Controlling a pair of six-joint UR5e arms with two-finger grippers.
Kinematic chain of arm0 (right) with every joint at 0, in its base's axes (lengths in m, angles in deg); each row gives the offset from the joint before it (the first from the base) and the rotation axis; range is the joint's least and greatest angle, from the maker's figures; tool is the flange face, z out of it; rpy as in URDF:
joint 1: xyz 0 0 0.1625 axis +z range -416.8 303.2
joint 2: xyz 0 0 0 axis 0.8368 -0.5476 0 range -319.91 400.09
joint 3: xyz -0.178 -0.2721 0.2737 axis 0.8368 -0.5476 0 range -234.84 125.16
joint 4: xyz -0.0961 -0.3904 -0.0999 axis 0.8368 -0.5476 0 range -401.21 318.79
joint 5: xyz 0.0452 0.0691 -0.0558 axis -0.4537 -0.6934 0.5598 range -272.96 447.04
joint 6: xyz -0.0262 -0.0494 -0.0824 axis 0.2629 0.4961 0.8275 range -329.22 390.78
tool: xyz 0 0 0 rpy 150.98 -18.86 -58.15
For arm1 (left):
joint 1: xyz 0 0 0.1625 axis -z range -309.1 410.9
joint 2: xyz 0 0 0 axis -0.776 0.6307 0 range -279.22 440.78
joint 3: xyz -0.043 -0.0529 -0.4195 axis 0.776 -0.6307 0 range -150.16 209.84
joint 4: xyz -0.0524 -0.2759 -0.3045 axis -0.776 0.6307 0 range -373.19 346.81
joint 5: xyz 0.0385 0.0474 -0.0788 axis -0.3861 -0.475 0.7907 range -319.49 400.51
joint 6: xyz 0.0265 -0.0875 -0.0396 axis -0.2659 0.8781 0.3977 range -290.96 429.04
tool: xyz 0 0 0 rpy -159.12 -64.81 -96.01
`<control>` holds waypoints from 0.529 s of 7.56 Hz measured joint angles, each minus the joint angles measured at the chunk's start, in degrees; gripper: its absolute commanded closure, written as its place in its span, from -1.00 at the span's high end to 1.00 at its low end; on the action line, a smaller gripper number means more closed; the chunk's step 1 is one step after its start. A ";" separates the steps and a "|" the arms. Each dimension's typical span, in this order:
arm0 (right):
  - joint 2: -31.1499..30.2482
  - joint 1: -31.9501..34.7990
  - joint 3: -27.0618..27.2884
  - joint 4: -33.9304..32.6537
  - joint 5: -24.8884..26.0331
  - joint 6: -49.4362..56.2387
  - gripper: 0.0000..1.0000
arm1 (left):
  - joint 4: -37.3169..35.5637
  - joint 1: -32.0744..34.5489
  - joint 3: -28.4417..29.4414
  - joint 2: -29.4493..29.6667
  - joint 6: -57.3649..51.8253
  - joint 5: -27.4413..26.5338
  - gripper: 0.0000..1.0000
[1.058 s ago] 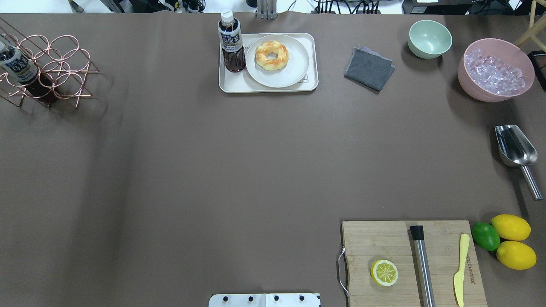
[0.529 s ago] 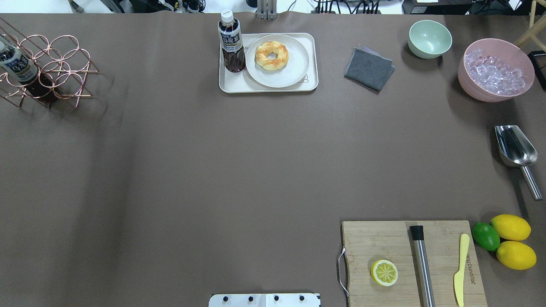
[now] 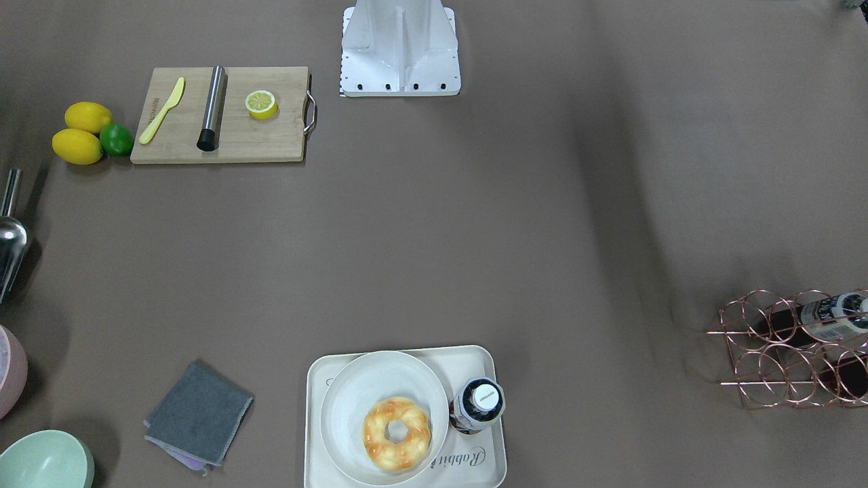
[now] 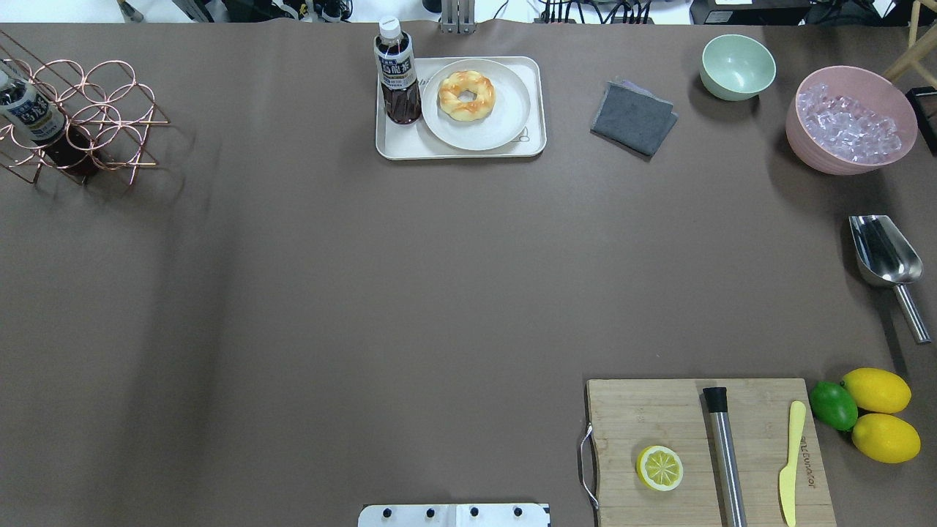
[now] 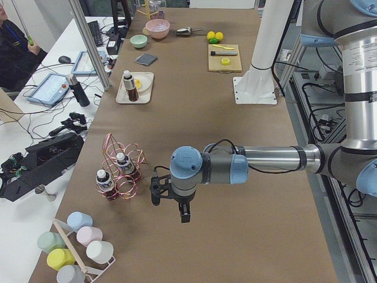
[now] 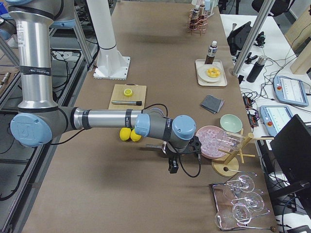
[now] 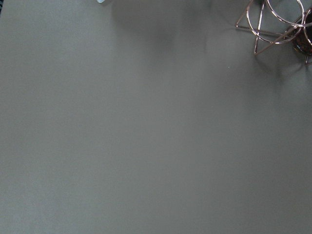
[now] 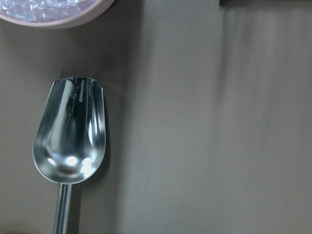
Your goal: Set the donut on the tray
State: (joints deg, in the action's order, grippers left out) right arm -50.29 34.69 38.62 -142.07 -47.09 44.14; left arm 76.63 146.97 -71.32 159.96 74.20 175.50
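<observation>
The donut [image 4: 466, 95] lies on a round off-white plate [image 4: 505, 121], and the plate stands on the cream tray [image 4: 410, 145] at the table's far middle. It also shows in the front view: donut [image 3: 397, 434], plate [image 3: 366, 383], tray [image 3: 489, 468]. A dark tea bottle [image 4: 397, 73] stands on the tray beside the plate. My left gripper [image 5: 169, 205] shows only in the exterior left view, beyond the table's left end near the copper rack; I cannot tell if it is open. My right gripper [image 6: 183, 158] shows only in the exterior right view, near the pink bowl; I cannot tell its state.
A copper wire rack [image 4: 88, 117] with a bottle stands far left. A grey cloth [image 4: 633, 117], green bowl [image 4: 736, 67], pink ice bowl [image 4: 849, 121] and metal scoop [image 4: 884, 256] are right. A cutting board [image 4: 659, 410] with a halved lemon [image 4: 659, 468] is near right.
</observation>
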 measured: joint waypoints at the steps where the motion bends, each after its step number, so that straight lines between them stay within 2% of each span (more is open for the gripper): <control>1: -0.07 0.00 0.11 -0.01 -0.13 0.00 1.00 | 0.00 0.05 -0.10 -0.09 0.01 0.01 0.96; 4: -0.18 0.05 0.22 -0.04 -0.40 0.00 1.00 | 0.00 0.16 -0.12 -0.23 0.03 0.02 0.96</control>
State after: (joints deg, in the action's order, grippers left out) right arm -50.48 34.75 38.85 -142.10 -47.49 44.13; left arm 76.63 147.12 -71.44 159.73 74.22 175.51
